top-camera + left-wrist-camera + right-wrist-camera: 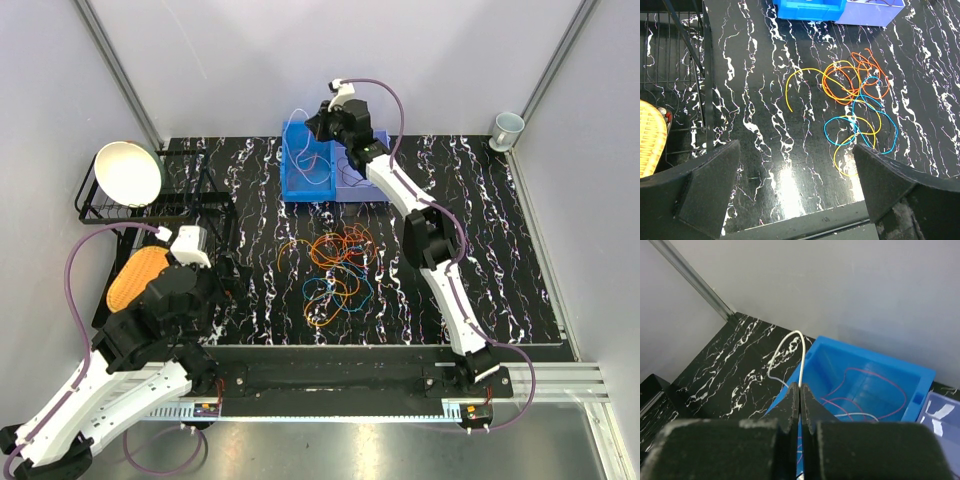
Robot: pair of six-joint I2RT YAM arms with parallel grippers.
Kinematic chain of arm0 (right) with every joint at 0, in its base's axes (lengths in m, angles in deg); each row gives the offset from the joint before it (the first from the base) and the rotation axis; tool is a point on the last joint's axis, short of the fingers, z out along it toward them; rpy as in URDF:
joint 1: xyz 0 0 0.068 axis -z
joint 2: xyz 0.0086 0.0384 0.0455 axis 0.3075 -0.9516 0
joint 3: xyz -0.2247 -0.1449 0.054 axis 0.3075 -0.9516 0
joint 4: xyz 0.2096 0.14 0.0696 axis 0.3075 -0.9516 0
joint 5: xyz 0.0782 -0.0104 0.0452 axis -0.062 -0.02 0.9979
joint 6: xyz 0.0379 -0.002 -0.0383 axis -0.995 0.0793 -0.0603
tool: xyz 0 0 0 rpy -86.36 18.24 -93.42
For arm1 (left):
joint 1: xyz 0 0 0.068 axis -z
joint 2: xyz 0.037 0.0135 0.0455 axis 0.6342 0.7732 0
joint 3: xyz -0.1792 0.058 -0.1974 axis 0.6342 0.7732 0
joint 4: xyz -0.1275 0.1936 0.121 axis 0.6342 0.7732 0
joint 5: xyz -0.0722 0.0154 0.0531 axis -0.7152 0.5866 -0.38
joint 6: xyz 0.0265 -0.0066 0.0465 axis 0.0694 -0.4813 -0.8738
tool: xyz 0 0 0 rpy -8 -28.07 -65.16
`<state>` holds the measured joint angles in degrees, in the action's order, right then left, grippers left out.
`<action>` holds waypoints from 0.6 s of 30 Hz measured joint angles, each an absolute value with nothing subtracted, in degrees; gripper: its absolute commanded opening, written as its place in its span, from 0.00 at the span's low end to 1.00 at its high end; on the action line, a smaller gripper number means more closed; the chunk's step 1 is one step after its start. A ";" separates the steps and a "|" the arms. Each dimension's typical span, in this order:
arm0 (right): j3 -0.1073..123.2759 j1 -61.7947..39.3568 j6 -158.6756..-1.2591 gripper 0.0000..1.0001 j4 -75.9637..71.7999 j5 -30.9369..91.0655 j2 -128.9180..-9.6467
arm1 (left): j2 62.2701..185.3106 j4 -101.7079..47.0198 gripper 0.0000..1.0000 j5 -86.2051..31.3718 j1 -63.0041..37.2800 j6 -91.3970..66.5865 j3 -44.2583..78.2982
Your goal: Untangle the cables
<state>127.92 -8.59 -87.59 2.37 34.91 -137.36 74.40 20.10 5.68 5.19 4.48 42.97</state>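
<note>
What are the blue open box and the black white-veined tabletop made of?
The blue open box looks like glossy moulded plastic: smooth, slightly see-through walls. The black white-veined tabletop looks marble-patterned, perhaps laminate or stone; its glossy finish shows in the bright glare.

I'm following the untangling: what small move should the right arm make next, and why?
Probably open the right gripper: its jaws are shut on the white cable right above the blue bin, where pink cables already lie.

White cable (802,357) lower end behind rt claw (800,388)
</note>
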 measured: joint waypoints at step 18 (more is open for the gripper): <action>127.44 -8.59 -88.57 0.80 -3.01 31.46 -137.28 | 74.43 20.10 0.99 5.51 5.00 4.46 42.97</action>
<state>127.44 -8.59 -88.57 -3.01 31.46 -137.28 74.43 20.10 5.51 5.00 4.46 42.97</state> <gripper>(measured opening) 0.782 0.987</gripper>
